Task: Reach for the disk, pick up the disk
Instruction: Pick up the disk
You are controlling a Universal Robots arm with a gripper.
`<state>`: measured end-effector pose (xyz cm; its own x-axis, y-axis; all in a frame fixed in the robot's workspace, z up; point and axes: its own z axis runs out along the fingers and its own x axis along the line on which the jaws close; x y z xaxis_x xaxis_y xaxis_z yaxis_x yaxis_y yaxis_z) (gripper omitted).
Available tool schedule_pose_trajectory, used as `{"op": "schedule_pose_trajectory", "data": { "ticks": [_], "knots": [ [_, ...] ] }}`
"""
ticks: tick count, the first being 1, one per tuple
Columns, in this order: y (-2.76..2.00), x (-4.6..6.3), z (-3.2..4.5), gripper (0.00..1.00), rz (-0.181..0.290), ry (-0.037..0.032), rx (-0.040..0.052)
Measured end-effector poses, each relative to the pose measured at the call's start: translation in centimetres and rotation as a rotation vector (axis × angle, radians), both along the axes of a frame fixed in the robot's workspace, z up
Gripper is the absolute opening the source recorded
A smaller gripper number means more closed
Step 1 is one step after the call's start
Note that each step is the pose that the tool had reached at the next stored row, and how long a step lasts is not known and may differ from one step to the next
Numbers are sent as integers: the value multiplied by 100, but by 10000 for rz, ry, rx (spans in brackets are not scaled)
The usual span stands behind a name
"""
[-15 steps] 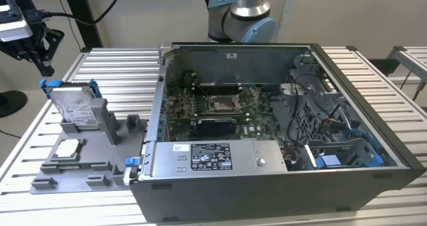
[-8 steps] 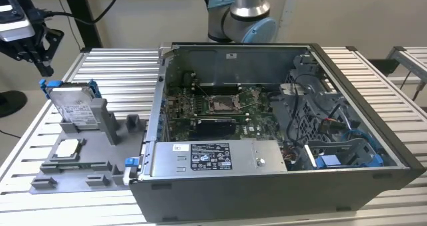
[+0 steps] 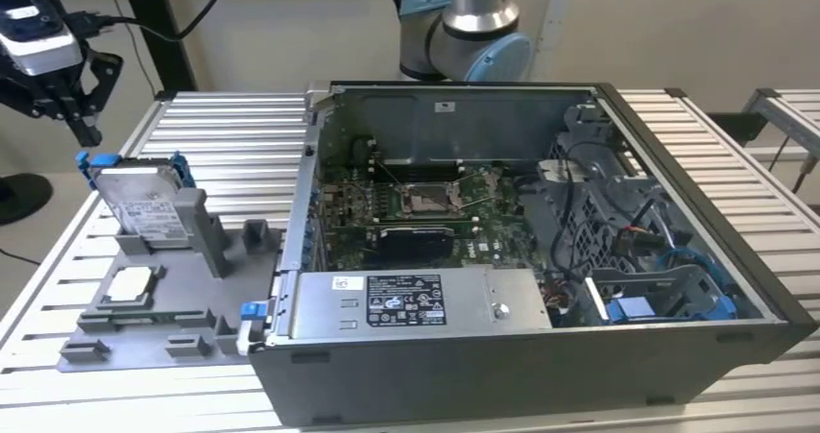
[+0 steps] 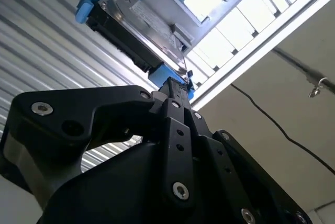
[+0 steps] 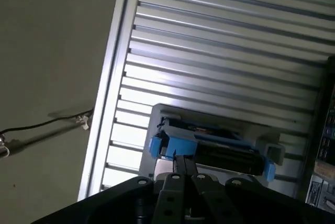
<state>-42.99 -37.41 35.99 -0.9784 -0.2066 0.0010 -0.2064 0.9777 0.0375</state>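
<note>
gripper (image 4: 170, 85) seen pressed together, nothing pinched | poised just above disk (image 4: 148, 22) | disk stood upright in grey fixture (image 3: 190, 294)

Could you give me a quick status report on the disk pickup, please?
Black gripper shut, empty. Flat silver-grey metal disk with blue plastic frame upright in grey plastic fixture, untouched, just ahead of gripper. Nothing between them.

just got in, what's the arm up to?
The arm's gripper, shut, hovers above the disk, not touching it. The disk stands on edge in the grey fixture on the slatted table, at the exterior view's left of the open computer case. Nothing is picked up yet.
</note>
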Motion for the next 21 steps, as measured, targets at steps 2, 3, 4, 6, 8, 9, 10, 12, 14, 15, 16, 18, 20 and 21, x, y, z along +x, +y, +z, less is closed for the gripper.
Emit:
{"op": "schedule_pose_trajectory", "data": {
  "ticks": [2, 3, 4, 6, 8, 9, 10, 12, 14, 15, 16, 18, 20, 21],
  "knots": [
    [0, 0, 0, 0, 354, 0, 0],
    [0, 0, 0, 0, 541, 0, 0],
    [0, -1, 0, 0, 718, -1, 0],
    [0, -1, 0, 0, 1062, 0, -1],
    [0, -2, 0, 0, 1409, 0, -2],
    [0, -2, 0, 0, 1585, 0, -2],
    [0, -2, 0, 0, 1756, 0, -3],
    [0, -3, 0, 0, 2092, 0, -3],
    [0, -3, 0, 0, 2439, -1, -3],
    [0, -3, 0, 0, 2608, 0, -3],
    [0, -3, 0, 0, 2780, 0, -3],
    [-1, -4, 0, 0, 3125, 0, -5],
    [0, -4, 0, 0, 3476, 0, -6],
    [0, -4, 0, 0, 3646, 0, -7]
  ]
}}
